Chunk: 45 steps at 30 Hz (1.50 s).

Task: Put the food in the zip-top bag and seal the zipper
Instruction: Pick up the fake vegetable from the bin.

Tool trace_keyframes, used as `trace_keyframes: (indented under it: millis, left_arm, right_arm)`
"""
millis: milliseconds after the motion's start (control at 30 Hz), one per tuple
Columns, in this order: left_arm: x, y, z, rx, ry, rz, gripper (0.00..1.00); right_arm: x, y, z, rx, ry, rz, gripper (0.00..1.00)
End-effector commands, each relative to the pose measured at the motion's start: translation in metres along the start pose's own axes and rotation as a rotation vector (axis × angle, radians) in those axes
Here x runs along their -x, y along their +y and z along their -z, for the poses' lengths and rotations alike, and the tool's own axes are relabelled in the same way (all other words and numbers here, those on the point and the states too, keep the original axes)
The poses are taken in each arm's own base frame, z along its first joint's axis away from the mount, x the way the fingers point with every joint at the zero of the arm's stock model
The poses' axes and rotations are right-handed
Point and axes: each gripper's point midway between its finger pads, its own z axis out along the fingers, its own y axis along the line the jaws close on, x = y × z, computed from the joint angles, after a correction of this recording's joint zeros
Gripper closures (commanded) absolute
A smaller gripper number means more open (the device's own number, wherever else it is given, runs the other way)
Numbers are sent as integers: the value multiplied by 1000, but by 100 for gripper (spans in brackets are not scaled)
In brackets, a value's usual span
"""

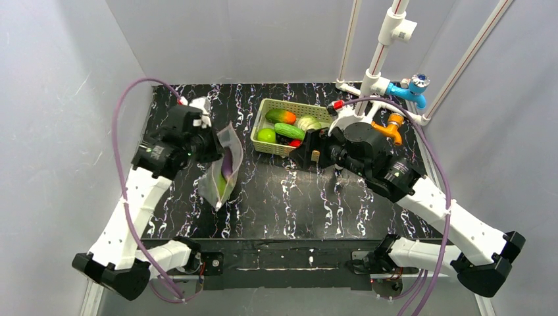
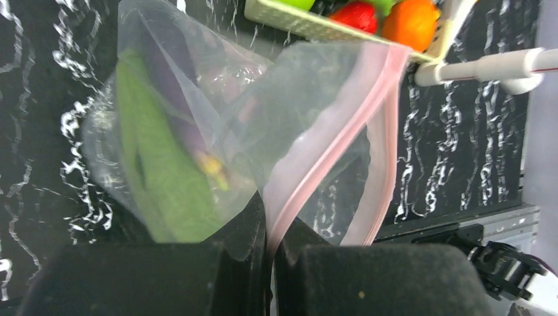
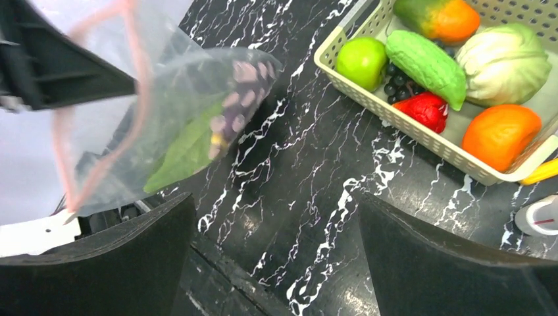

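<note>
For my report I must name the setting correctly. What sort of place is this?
Most likely a robot test booth, not a kitchen: plain grey walls close in a small marbled table, two white robot arms stand at its near edge, and the food in the basket looks like toys.

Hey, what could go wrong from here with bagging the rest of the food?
The left claw pinches the bag only at its zipper, so the mouth hangs narrow and food could miss it. The basket is packed tight; the open right claw may knock the orange while grabbing a neighbour.
</note>
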Motion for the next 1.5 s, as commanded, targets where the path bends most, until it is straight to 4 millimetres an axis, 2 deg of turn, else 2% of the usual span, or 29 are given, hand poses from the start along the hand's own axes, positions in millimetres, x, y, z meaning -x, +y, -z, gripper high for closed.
trace_keyframes:
  millis: [0, 133, 267, 333, 467, 700, 900, 1000, 1167, 1267, 1367, 1467]
  left_arm:
    - [-26, 9, -29, 11, 55, 55, 100]
    - [-35, 16, -43, 43, 87, 56, 100]
    - [-26, 8, -52, 11, 60, 66, 100]
    - [-24, 6, -54, -3, 50, 55, 100]
    - [-19, 15, -56, 27, 16, 0, 100]
    - [-2, 21, -54, 57, -44, -116, 100]
    - [2, 17, -51, 25, -75, -135, 100]
    - [8, 23, -47, 62, -117, -126, 100]
    - [9, 18, -45, 10, -157, -146, 100]
    - [15, 17, -46, 11, -167, -200, 100]
    - [33, 16, -46, 20, -241, -283, 100]
    - [51, 10, -50, 6, -287, -344, 100]
  right_arm:
    - [-4, 8, 6, 56, 3, -14, 2]
    - [-13, 6, 5, 69, 21, 6, 2]
    - [-18, 2, -2, 63, 31, 55, 2]
    - [-17, -1, -7, 46, 40, 75, 2]
    - [-20, -4, -21, 20, 100, 105, 2]
    - [-21, -11, -26, -21, 178, 119, 2]
    - [-16, -25, -26, -66, 143, 129, 2]
    - [-10, -32, -29, -92, 131, 121, 2]
    - [3, -29, -39, -17, 117, 74, 2]
    - [4, -39, -52, -60, 164, 145, 2]
    - [7, -63, -66, -172, 204, 242, 2]
    - [16, -75, -77, -231, 215, 327, 2]
